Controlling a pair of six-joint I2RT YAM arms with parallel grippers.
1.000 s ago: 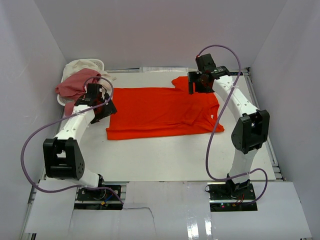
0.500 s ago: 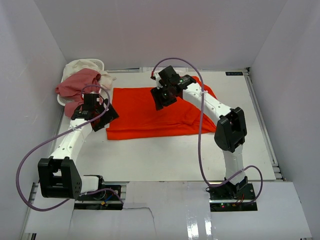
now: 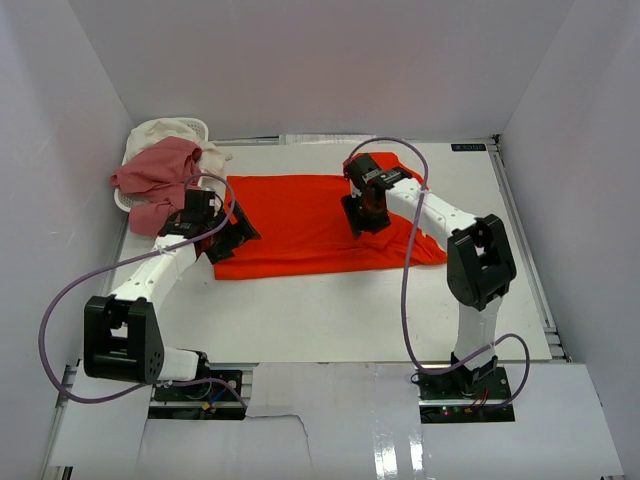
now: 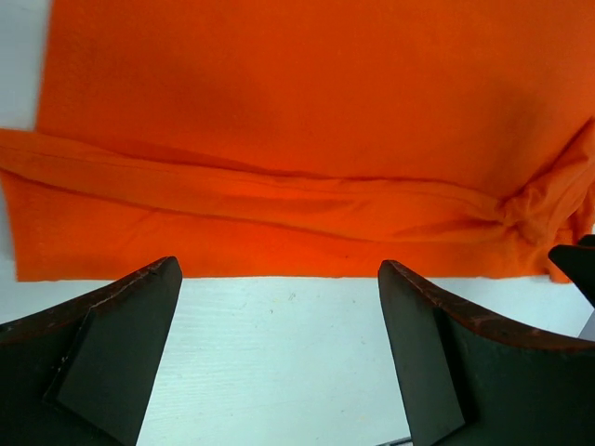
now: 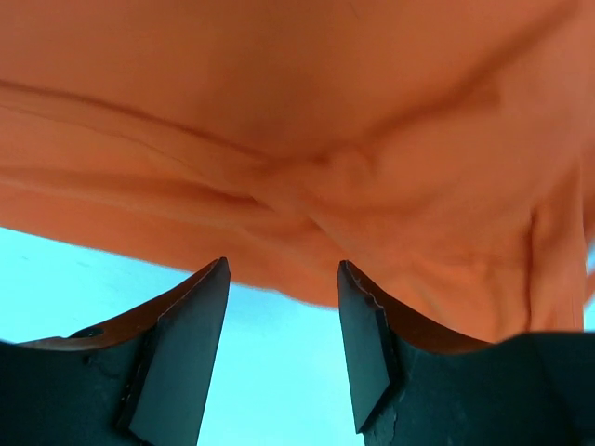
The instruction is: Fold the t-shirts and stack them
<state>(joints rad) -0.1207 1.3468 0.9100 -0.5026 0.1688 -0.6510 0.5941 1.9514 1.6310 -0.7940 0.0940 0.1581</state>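
Looking at the table (image 3: 330, 310) first, the orange-red t-shirt (image 3: 300, 225) is still spread across the middle, and it lies just as it did a second ago. Its right side still sits rumpled, with the corner where it was. No clean fold yet, I'd say.

The pink t-shirt (image 3: 150, 175) and the cream-white one (image 3: 165, 132) haven't budged from their heap at the far left corner.

The right gripper (image 3: 362, 228) has come in from the far sleeve and now sits over the right part of the shirt. Its jaws have narrowed but still show a gap, with a bunched fabric edge right at the tips and nothing pinched as far as I can see.

The left gripper (image 3: 238, 226) has crept onto the shirt's near-left corner and stays wide open, holding nothing.
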